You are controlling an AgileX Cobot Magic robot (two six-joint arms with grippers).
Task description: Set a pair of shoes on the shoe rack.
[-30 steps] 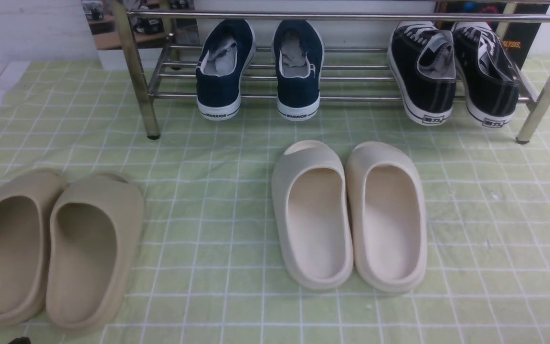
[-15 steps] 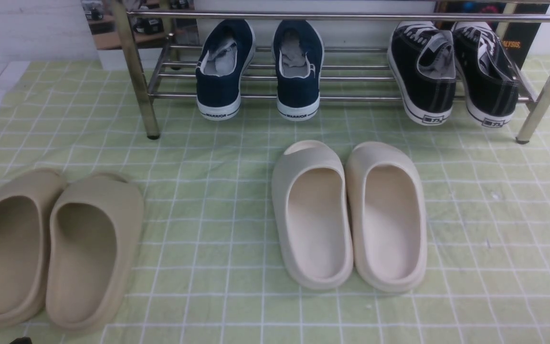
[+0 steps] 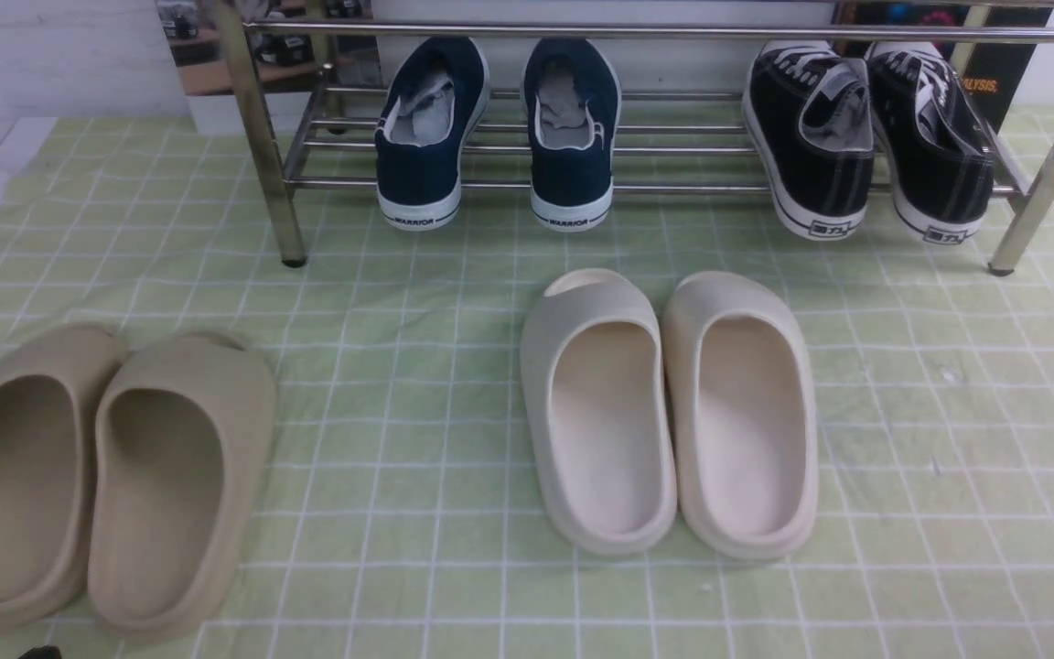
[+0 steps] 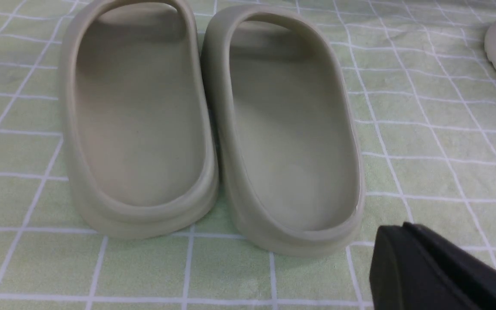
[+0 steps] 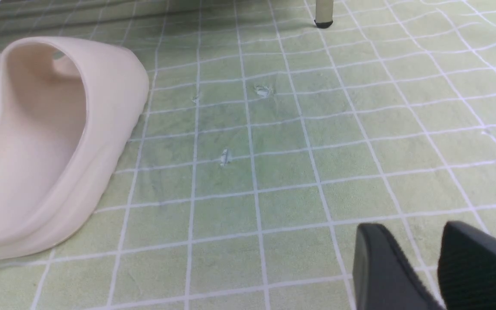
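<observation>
The two navy-blue slip-on sneakers, left (image 3: 424,128) and right (image 3: 572,128), stand side by side on the lower bars of the chrome shoe rack (image 3: 673,32), heels toward me, grey paper inside. No gripper touches them. My left gripper (image 4: 403,232) hangs low over the cloth just in front of the beige slides, its black fingers pressed together and empty; only a dark tip shows at the front view's bottom edge (image 3: 37,653). My right gripper (image 5: 416,230) is low over bare cloth, its two fingers apart with a gap, holding nothing.
Black lace-up sneakers (image 3: 875,137) sit on the rack's right part. Beige slides (image 3: 106,476) lie front left, also in the left wrist view (image 4: 213,120). Cream slides (image 3: 669,412) lie in the middle, one near my right gripper (image 5: 45,142). A rack leg (image 5: 324,13) stands beyond.
</observation>
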